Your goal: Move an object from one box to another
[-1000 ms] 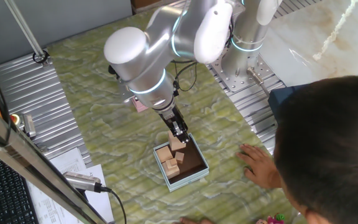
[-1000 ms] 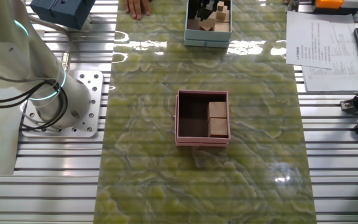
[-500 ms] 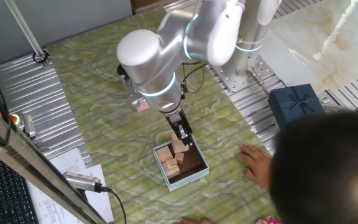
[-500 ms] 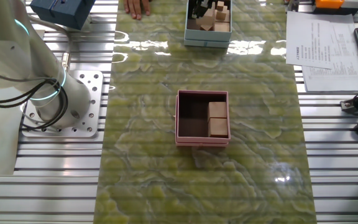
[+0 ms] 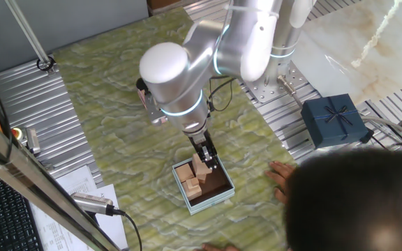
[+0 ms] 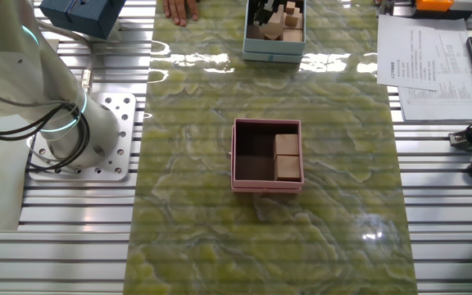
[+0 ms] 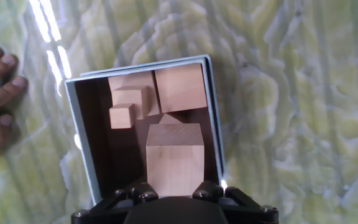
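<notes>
Pale wood cube [image 7: 174,158] clamped in gripper [image 7: 174,190], hanging over blue box [image 7: 215,118], its 6 o'clock half. Blocks [image 7: 157,93] already crowd 12 o'clock; releasing high could bounce it onto them, leaving it tilted.

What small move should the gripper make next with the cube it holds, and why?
Probably lower a little, then open. The gripper holds the wooden cube above the light blue box, over its dark floor, with other blocks behind it.
</notes>
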Robot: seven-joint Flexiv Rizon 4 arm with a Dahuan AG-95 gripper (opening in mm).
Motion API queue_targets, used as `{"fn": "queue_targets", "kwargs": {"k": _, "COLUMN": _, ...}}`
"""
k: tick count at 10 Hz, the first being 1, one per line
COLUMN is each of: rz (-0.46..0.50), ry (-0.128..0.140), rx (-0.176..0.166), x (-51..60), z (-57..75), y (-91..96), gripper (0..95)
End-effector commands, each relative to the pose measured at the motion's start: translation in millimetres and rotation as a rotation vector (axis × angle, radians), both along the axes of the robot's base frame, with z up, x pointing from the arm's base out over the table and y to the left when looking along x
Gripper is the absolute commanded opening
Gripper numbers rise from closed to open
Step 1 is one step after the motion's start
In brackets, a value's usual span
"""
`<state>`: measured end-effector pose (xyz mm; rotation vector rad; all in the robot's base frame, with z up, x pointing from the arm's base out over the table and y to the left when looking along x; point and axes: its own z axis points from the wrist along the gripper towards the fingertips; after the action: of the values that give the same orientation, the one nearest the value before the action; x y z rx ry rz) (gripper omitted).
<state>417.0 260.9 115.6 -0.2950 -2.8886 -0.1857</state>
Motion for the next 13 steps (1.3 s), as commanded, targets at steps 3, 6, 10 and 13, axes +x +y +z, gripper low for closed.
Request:
{"fn": "queue_targets", "kwargs": {"k": 3, "rz": -0.004, "ry": -0.010, "rx": -0.014, "x": -0.9, "z": -13.2, "y": 1.5, "gripper": 0.0}}
{"fn": "queue_targets", "kwargs": {"k": 6, "rz": -0.004, "ry": -0.015, "rx": -0.024, "x": -2.5, "z": -20.4, "y": 2.1, "gripper": 0.0}}
{"fn": "queue_targets", "kwargs": {"k": 10, "rz": -0.003, "ry": -0.029, "rx": -0.029, "x": -2.9, "z": -24.5, "y": 3.1, "gripper": 0.0}}
{"fn": "queue_targets", "kwargs": {"k": 13, "rz": -0.004, "ry": -0.038, "rx": -0.031, "x": -3.4, "z": -27.5, "y": 3.6, "gripper": 0.0}}
